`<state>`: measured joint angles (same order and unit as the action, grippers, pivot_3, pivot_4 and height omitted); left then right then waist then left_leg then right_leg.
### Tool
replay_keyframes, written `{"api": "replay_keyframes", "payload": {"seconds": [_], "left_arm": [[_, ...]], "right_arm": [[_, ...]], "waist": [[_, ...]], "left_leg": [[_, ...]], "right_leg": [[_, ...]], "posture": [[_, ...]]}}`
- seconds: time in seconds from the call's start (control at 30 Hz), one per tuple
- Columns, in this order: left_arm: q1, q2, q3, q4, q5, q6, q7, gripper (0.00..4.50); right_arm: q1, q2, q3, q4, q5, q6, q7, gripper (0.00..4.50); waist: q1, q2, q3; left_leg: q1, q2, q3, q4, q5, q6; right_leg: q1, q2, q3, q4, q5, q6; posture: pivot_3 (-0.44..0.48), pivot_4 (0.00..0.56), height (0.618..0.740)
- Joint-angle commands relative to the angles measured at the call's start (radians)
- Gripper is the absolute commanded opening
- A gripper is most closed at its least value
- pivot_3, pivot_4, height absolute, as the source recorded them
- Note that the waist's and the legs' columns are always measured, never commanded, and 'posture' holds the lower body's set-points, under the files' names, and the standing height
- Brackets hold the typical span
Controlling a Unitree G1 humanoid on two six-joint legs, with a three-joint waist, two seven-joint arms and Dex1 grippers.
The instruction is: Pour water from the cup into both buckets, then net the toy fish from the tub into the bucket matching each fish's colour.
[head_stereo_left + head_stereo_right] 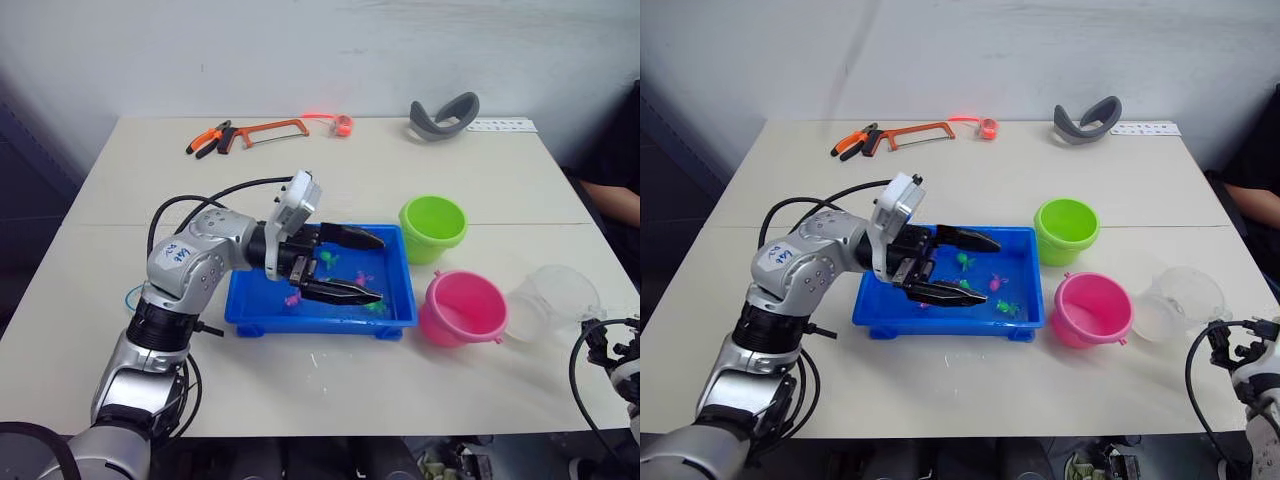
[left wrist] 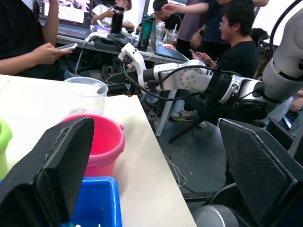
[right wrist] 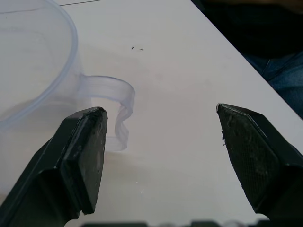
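Left pincer (image 1: 358,266) released, spread wide over the tub (image 1: 243,304) mid-frame, holding nothing. Right pincer (image 3: 161,151) also released, cup (image 1: 553,300) handle (image 3: 116,116) just beside one finger, in the gap between them. Cup sits on the desk (image 1: 130,180) at right edge, next to pink bucket (image 1: 462,308); green bucket (image 1: 432,227) behind it.

Risks: right pincer closes off-centre, nudges the handle and slides the light cup off the desk edge; left fingers, if lowered over the tub, may bump the toy fish (image 1: 330,260) or tub wall. Net location: can't tell
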<state>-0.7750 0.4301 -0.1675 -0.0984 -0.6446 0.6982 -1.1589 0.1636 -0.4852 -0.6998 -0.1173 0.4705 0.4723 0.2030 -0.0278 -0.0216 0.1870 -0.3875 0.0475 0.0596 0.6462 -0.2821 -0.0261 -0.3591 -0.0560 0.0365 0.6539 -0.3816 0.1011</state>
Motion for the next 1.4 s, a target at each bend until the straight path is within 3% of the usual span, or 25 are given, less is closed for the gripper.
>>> {"api": "replay_keyframes", "payload": {"seconds": [0.03,0.1,0.2,0.43,0.57,0.93,1.13,1.4], "left_arm": [[-0.025,-0.012,0.007,-0.005,0.006,-0.018,0.007,4.5],[-0.026,-0.014,0.009,-0.005,0.008,-0.019,0.008,4.5],[-0.027,-0.013,0.008,-0.002,0.018,-0.028,0.008,4.5],[-0.032,-0.006,0.014,0.007,0.026,-0.033,-0.001,4.5],[-0.034,-0.002,0.014,0.018,0.03,-0.035,-0.003,4.5],[0.015,0.054,-0.006,0.031,0.056,-0.05,-0.038,4.5],[0.02,0.043,-0.011,0.042,0.082,-0.083,-0.042,4.5],[0.016,0.028,-0.026,0.063,0.106,-0.115,-0.06,4.5]], "right_arm": [[-0.022,-0.002,0.009,0.019,-0.013,-0.042,0.012,3.96],[-0.036,0.0,0.024,0.036,-0.015,-0.052,0.02,3.96],[-0.051,0.003,0.045,0.056,-0.013,-0.072,0.046,3.18],[-0.074,0.015,0.043,0.104,-0.002,-0.151,0.08,0.02],[-0.058,0.02,0.035,0.086,0.005,-0.177,0.089,0.02],[0.072,-0.049,-0.043,-0.304,0.078,-0.087,0.084,0.02],[0.116,-0.137,-0.056,-0.413,0.023,-0.055,0.099,0.02],[0.171,-0.243,0.015,-0.466,-0.201,-0.114,0.146,0.02]], "waist": [[0.0,0.0,0.0],[-0.001,0.0,0.0],[-0.001,0.0,0.0],[0.0,0.001,0.0],[0.003,0.001,0.0],[-0.005,0.003,0.001],[0.001,0.004,0.001],[0.003,0.004,0.001]], "left_leg": [[0.0,0.0,0.0,0.0,0.0,0.0],[0.0,0.0,0.0,0.0,0.0,0.0],[0.0,0.0,0.001,0.0,0.0,0.0],[0.0,0.0,0.002,0.0,0.0,0.0],[0.001,0.0,0.001,0.001,0.0,0.0],[0.0,0.0,0.003,0.0,0.0,0.0],[0.0,0.0,0.003,0.0,0.0,0.0],[0.0,-0.001,0.004,0.0,0.0,0.001]], "right_leg": [[0.0,0.0,0.0,0.0,0.0,0.0],[0.0,0.0,0.0,0.0,0.0,0.0],[0.0,0.0,0.001,0.0,0.0,0.0],[0.0,0.0,0.001,0.0,0.0,0.0],[0.0,0.0,0.001,0.0,0.001,0.002],[0.0,0.0,0.003,0.0,0.001,0.002],[-0.001,0.001,0.004,0.0,0.001,0.002],[-0.001,0.0,0.004,-0.001,0.001,0.004]], "posture": [[0.0,0.15,0.74],[0.0,0.15,0.74],[0.0,0.15,0.74],[0.0,0.15,0.74],[0.0,0.15,0.74],[0.0,0.15,0.74],[0.0,0.15,0.74],[0.0,0.15,0.74]]}}
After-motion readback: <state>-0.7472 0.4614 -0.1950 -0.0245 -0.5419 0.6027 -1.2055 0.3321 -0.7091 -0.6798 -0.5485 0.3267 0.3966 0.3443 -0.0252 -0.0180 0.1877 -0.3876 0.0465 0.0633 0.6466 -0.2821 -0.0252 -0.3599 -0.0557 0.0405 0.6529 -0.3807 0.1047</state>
